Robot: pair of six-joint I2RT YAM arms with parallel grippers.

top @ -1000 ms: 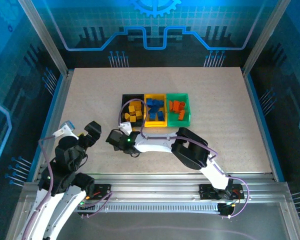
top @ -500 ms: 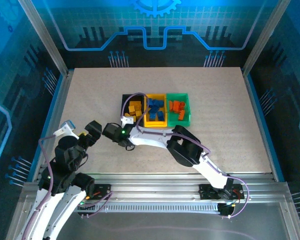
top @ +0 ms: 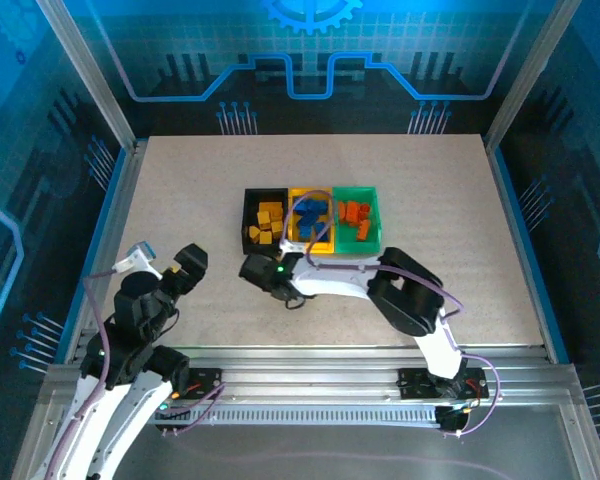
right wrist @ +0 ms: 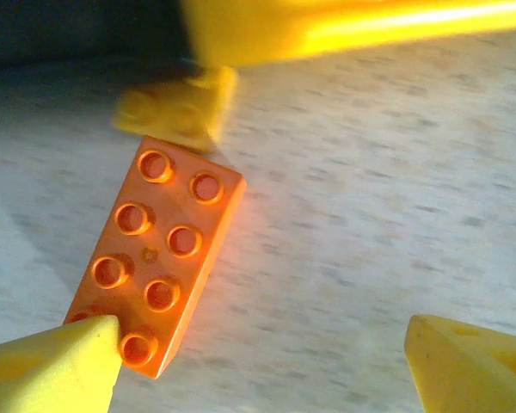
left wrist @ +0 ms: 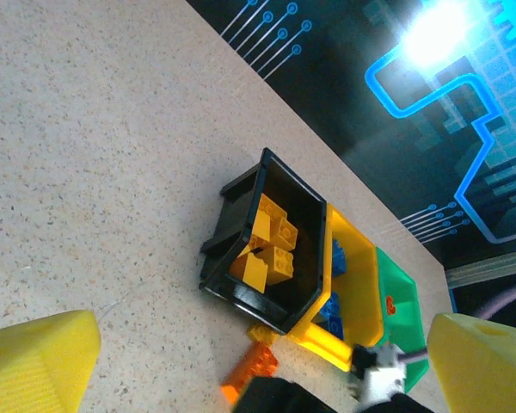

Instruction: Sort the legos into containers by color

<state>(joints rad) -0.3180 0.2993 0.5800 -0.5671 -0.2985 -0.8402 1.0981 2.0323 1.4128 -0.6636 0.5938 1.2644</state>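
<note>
Orange lego (right wrist: 159, 258) on speckled table (right wrist: 370, 215), right tool (right wrist: 262, 366) spread wide

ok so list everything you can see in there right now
table: one, speckled beige
black bin: one, left end of the row
yellow bin: one, middle
green bin: one, right end
yellow bricks: several, in the black bin
blue bricks: several, in the yellow bin
orange-red bricks: several, in the green bin
loose orange brick: one, on the table near the bins
loose yellow brick: one, small, beside the orange one
left gripper: open, left of the bins
right gripper: open, one finger at the loose orange brick
</note>
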